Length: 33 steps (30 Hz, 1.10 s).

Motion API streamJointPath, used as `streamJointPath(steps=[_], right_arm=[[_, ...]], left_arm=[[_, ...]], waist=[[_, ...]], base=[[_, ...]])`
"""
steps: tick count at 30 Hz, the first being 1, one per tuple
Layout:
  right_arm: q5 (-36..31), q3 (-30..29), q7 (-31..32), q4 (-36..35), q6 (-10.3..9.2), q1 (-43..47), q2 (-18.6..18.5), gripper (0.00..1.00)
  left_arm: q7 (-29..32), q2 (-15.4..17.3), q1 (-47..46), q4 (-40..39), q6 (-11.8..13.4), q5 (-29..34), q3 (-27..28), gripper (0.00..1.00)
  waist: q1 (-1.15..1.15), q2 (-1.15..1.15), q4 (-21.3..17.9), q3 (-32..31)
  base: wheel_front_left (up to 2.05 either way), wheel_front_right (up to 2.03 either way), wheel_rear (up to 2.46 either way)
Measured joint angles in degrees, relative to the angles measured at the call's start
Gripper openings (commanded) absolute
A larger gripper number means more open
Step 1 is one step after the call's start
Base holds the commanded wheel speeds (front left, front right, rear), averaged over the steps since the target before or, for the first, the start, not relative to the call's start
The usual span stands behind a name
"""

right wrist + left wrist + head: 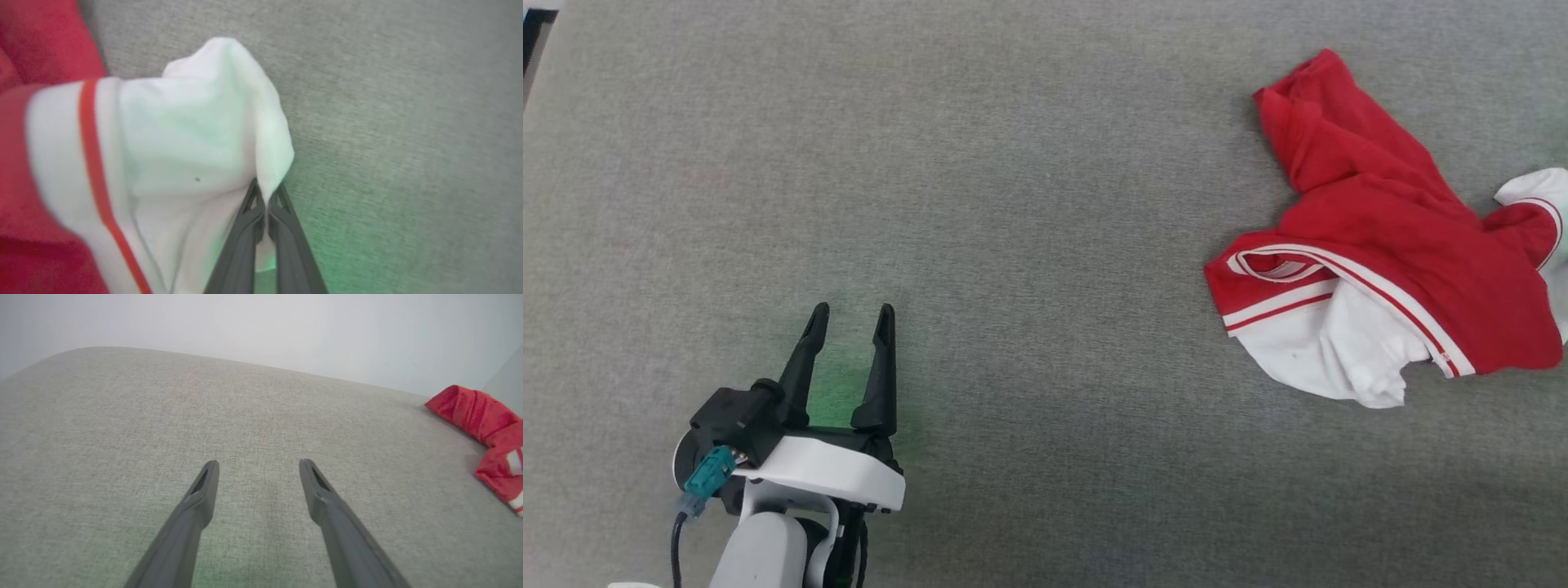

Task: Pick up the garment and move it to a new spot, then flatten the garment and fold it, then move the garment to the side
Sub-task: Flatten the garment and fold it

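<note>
The garment (1388,237), a red shirt with white sleeves and striped trim, lies crumpled at the right of the grey cloth surface (1029,204). My left gripper (849,314) stands open at the lower left, far from the shirt, with nothing between its fingers (204,490). The left wrist view catches the garment (486,420) at its right edge. In the right wrist view my right gripper (266,196) is shut on the edge of a white sleeve of the garment (184,134), whose cloth rises in a peak above the fingertips.
The grey cloth surface (163,416) spreads wide to the left and middle, ending at a pale wall (261,326) beyond its far edge. A dark corner (535,33) shows at the top left of the head view.
</note>
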Motion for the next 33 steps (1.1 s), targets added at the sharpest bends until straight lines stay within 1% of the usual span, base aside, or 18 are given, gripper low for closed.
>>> streamJointPath(steps=[2,5,7,11,15,18,19,20,21,23,25,27,29,31,33], right_arm=[[0.1,-0.99,-2.38,0.88,0.14,0.71,-0.56,0.0],[0.13,-3.69,-5.24,3.59,0.11,2.1,-3.3,0.0],[0.34,-6.03,-7.23,5.68,0.11,2.47,-4.43,0.0],[0.32,-10.63,-10.74,10.94,0.1,2.83,-5.71,0.0],[-1.46,-14.29,-13.92,16.02,0.0,2.31,-4.95,0.0],[-3.02,-15.64,-15.9,18.55,-0.03,1.64,-2.48,0.0],[-3.07,-16.01,-16.64,18.71,-0.03,1.42,-1.62,0.35],[-3.63,-16.26,-17.82,18.79,-0.03,1.16,-1.05,0.94],[-4.34,-16.72,-19.25,18.95,-0.03,0.85,-0.75,1.0],[-5.41,-17.83,-22.95,19.61,-0.03,0.69,-0.43,1.0],[-6.55,-18.75,-26.43,19.83,-0.03,0.85,0.35,1.0],[-7.38,-19.34,-29.69,19.62,-0.03,1.27,1.41,1.0],[-8.05,-20.15,-32.55,18.6,-0.03,2.05,2.54,1.0],[-8.58,-20.64,-34.89,17.47,-0.03,2.84,3.79,1.0],[-8.59,-20.9,-36.23,15.56,-0.03,3.41,5.5,1.0]], left_arm=[[0.0,0.16,0.0,-0.07,0.0,-0.41,-0.18,1.0],[0.0,0.42,0.0,-0.22,0.0,-0.74,-0.65,1.0],[0.0,0.48,0.0,-0.4,0.0,-0.83,-0.91,1.0],[0.0,1.14,-0.13,-0.46,0.0,-1.23,-1.48,1.0],[0.0,1.68,-1.04,-0.4,0.0,-1.47,-2.15,1.0],[0.0,2.22,-1.61,-0.21,0.0,-2.12,-3.53,1.0],[0.0,2.32,-1.94,-0.21,0.0,-2.56,-4.08,1.0],[0.0,2.59,-2.24,-0.27,0.0,-3.04,-4.79,1.0],[0.0,3.01,-2.56,-0.27,0.0,-3.53,-5.68,1.0],[0.0,4.3,-3.83,-0.41,0.0,-4.48,-8.14,1.0],[0.0,6.34,-5.88,-0.45,0.0,-5.68,-11.96,1.0],[0.0,9.34,-8.26,-0.02,0.0,-7.81,-17.68,1.0],[0.2,13.01,-11.37,1.02,0.0,-10.77,-24.5,1.0],[2.56,16.28,-15.34,0.88,0.0,-15.36,-31.0,1.0],[6.94,19.13,-20.31,-0.58,0.0,-20.9,-38.1,1.0]], waist=[[0.0,0.0,-0.48,-0.27],[0.0,0.0,-1.35,-0.56],[0.0,0.0,-1.97,-0.74],[0.0,0.0,-3.03,-0.62],[0.0,0.0,-3.74,0.08],[0.0,0.0,-4.3,0.5],[0.0,0.0,-4.45,0.49],[0.0,0.0,-4.6,0.47],[0.0,0.0,-4.73,0.4],[0.0,0.0,-4.89,-0.01],[0.0,0.0,-5.07,-0.66],[0.0,0.0,-5.39,-1.44],[0.0,0.0,-6.06,-2.09],[0.0,0.0,-7.03,-2.68],[0.0,0.0,-8.28,-3.1]], base=[[0.0,0.0,0.0],[0.0,0.0,0.0],[0.0,0.0,0.0],[0.0,0.0,0.0],[0.0,0.0,0.0],[0.0,0.0,0.0],[0.0,0.0,0.0],[0.0,0.0,0.0],[0.0,0.0,0.0],[0.0,0.0,0.0],[0.0,0.0,0.0],[0.0,0.0,0.0],[0.0,0.0,0.0],[0.0,0.0,0.0],[0.0,0.0,0.0]])
